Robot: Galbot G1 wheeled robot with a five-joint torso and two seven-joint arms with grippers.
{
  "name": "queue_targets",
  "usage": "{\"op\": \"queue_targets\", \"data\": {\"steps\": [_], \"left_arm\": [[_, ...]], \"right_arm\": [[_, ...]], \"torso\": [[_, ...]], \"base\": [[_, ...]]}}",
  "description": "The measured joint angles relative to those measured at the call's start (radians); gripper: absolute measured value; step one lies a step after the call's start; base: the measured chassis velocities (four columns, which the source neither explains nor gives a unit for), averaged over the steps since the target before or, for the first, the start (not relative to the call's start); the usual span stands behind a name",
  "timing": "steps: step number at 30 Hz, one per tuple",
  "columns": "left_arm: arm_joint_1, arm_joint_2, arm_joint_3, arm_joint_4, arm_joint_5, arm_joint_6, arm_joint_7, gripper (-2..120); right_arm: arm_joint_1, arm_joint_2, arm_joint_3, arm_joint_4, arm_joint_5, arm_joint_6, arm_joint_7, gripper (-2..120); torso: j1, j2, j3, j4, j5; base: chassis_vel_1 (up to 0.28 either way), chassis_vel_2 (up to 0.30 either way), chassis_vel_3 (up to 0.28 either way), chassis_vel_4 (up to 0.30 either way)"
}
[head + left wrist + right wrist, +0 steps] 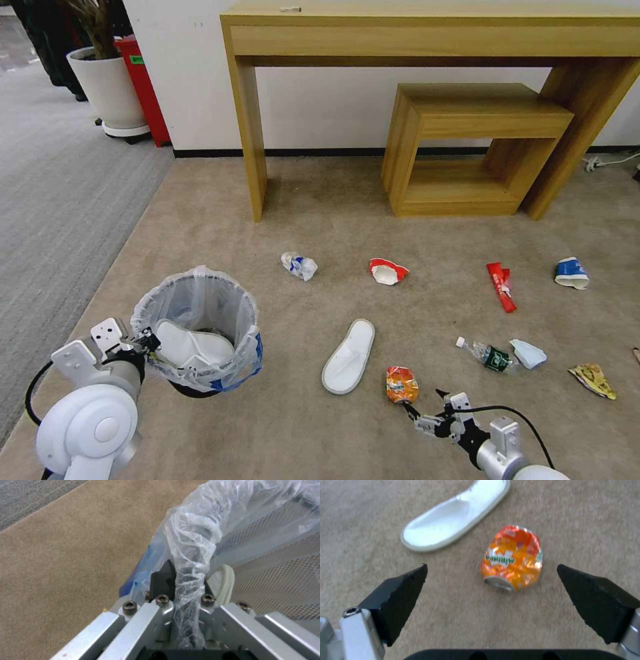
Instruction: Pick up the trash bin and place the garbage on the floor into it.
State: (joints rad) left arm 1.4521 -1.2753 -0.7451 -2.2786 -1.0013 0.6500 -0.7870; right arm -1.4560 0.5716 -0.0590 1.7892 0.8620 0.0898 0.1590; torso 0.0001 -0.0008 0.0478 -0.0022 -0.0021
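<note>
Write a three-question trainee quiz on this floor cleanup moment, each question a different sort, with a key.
1. True or false: the left tool is shut on the rim of the trash bin.
2. Which litter lies between the open fingers of the right tool? A. blue-white cup B. orange crushed can C. red wrapper
3. Fill in: a white ____ already lies inside the bin.

Key
1. True; it clamps the bag-covered rim.
2. B; the orange crushed can sits on the floor, not yet gripped.
3. Slipper; a second slipper lies on the carpet.
</note>
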Motion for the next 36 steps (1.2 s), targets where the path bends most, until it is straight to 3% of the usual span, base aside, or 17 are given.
{"op": "queue_targets", "data": {"steps": [21, 36], "left_arm": [[0.007, -0.015, 0.002, -0.002, 0.016, -0.004, 0.001, 1], [0.008, -0.029, 0.004, -0.012, 0.021, -0.004, 0.003, 1]], "right_arm": [[0.098, 0.141, -0.036, -0.169, -0.142, 0.008, 0.04, 93], [0.136, 0.16, -0.1, -0.191, -0.22, -0.009, 0.056, 93]], "torso": [[0.0, 0.0, 0.0, 0.0, 0.0001], [0.0, 0.0, 0.0, 0.0, 0.0]], "base": [[0.0, 0.0, 0.0, 0.0], [0.0, 0.0, 0.0, 0.0]]}}
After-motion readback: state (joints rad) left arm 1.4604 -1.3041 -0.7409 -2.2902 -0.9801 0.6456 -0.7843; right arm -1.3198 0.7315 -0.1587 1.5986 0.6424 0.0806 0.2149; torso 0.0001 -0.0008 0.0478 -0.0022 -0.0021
